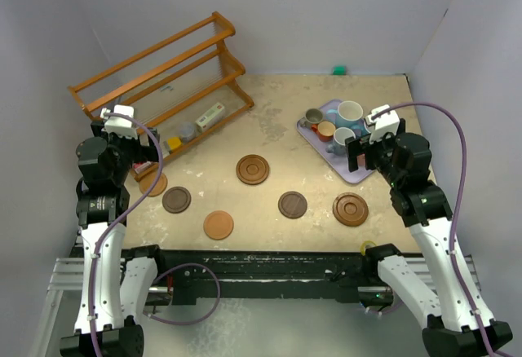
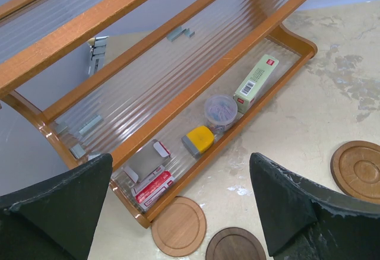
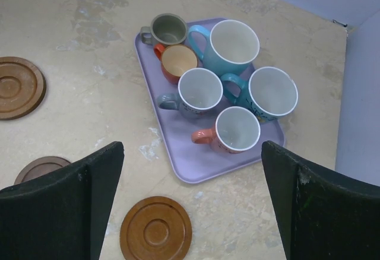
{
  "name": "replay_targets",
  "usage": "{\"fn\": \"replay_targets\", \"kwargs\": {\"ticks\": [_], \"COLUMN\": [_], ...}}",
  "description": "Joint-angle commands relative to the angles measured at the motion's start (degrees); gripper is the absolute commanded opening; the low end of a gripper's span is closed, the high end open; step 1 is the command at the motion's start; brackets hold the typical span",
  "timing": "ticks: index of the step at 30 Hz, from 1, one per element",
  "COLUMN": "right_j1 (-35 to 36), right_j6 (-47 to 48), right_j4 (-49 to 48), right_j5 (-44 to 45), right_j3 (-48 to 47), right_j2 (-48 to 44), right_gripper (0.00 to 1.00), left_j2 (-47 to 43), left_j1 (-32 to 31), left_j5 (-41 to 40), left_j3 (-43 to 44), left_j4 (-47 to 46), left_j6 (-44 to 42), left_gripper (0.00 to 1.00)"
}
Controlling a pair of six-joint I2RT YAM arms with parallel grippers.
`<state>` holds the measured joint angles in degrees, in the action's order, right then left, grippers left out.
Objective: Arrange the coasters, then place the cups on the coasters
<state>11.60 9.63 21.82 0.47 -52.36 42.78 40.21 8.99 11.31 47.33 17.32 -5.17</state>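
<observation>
Coasters [image 1: 293,204]: six flat wooden discs lie on the worktop [image 1: 277,112], all apart from one another, in a loose band between the rack and the tray.
Left pair: a tan-orange coaster [image 1: 152,183] lies just beside the rack's near end, with a dark brown coaster [image 1: 176,200] next to it.
Middle: a second tan-orange disc [image 1: 218,225] lies nearest the arm bases. A grooved reddish-brown coaster [image 1: 253,169] lies further back.
Right: a grooved brown coaster [image 1: 350,209] lies near the tray's front corner.
Cups [image 3: 199,89]: all six stand upright and packed close together on the lavender tray [image 3: 190,162].
Cup order: the grey-olive cup [image 3: 169,29] and a large light blue cup [image 3: 233,43] stand at the far end. The orange cup [image 3: 179,62] is behind the grey-blue one. A second large blue cup [image 3: 272,92] and the pink cup [image 3: 237,130] stand nearest the wrist camera.
Right fingers [image 3: 59,212]: spread wide, holding nothing, above the tray's near end.
Left fingers [image 2: 59,212]: spread wide, holding nothing, above the rack's near end and the left pair of coasters.
Wooden rack [image 2: 196,88]: three tiers; its bottom shelf carries small boxes, a yellow item and a clear tub.
Green object [image 1: 338,70]: at the far wall, behind the tray.
</observation>
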Motion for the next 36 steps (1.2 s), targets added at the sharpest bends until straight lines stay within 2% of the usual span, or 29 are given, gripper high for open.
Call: {"fn": "replay_targets", "kwargs": {"ticks": [1, 18, 22, 28, 32, 36], "right_j1": [-0.2, -0.1, -0.1, -0.1, -0.1, -0.1], "right_j6": [0.6, 3.2, 5.0, 5.6, 5.7, 5.9], "right_j4": [-2.3, -0.5, 2.6, 3.2, 2.3, 2.4], "right_j5": [-0.7, -4.5, -7.6, -12.3, -12.5, -12.9], "right_j3": [-0.1, -1.2, -3.3, -2.6, -1.1, -0.8], "right_j2": [-0.8, -0.8, -0.3, -0.9, -1.1, -1.1], "right_gripper": [1.0, 1.0, 1.0, 1.0, 1.0, 1.0], "left_j2": [-0.6, -0.5, 1.2, 5.1, 8.6, 12.6], "left_j1": [0.6, 0.6, 0.6, 0.6, 0.6, 0.6], "left_j5": [1.1, 1.2, 4.4, 9.2, 11.4, 11.9], "left_j3": [0.2, 1.1, 3.4, 6.0, 6.1, 5.0], "left_j4": [-2.2, -1.9, 3.5, 14.9, 24.1, 30.8], "left_j6": [-0.5, -1.0, -7.8, -23.8, -34.3, -41.2], "left_gripper": [0.93, 0.93, 0.94, 0.99, 0.99, 0.99]}}
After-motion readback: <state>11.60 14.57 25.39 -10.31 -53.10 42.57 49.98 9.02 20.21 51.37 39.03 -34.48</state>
